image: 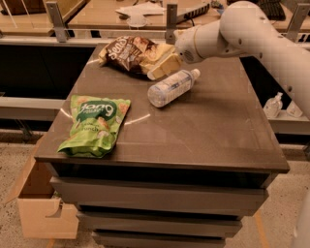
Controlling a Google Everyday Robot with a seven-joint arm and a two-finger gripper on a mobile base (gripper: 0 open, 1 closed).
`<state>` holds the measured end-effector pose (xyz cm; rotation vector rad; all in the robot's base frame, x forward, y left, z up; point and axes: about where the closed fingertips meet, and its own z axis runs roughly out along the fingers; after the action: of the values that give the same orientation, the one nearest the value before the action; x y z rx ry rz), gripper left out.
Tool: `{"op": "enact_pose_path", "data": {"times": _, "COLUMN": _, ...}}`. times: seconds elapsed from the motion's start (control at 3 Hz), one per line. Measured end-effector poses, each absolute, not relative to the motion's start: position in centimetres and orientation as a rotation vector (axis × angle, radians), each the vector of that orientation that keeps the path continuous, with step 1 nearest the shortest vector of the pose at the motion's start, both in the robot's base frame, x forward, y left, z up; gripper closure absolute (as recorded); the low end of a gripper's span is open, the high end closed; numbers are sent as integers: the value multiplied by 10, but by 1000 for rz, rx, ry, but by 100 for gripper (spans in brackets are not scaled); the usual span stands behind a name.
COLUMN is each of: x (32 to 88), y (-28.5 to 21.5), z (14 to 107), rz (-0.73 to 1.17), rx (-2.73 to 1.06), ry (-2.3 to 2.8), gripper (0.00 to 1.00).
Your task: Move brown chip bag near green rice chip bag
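Note:
The brown chip bag (127,51) lies crinkled at the far left of the dark table top (213,131), its pale yellow end toward the right. The green rice chip bag (95,124) lies flat near the table's front left edge, well apart from the brown bag. My gripper (162,67), cream-coloured on a white arm (242,29) that comes in from the right, sits at the brown bag's right end, over its pale yellow part. Whether it touches the bag is unclear.
A clear plastic bottle (171,87) lies on its side just in front of the gripper, mid-table. An open cardboard box (38,203) stands on the floor at lower left. A rail and a desk with papers (140,9) run behind. Small bottles (274,104) stand at the right.

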<state>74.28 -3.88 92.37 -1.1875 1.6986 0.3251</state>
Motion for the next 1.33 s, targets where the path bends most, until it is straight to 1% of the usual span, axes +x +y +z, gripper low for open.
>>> {"op": "enact_pose_path", "data": {"times": 0.33, "x": 766, "y": -10, "z": 912, "rz": 304, "rx": -1233, "ry": 1677, "gripper": 0}}
{"op": "enact_pose_path", "data": {"times": 0.67, "x": 777, "y": 13, "z": 895, "rz": 296, "rx": -1292, "ry": 1675, "gripper": 0}}
{"op": "enact_pose_path", "data": {"times": 1.0, "x": 783, "y": 26, "z": 867, "rz": 297, "rx": -1361, "ry": 1718, "gripper": 26}}
{"op": "enact_pose_path", "data": {"times": 1.33, "x": 784, "y": 36, "z": 857, "rz": 311, "rx": -1429, "ry": 1718, "gripper": 57}}
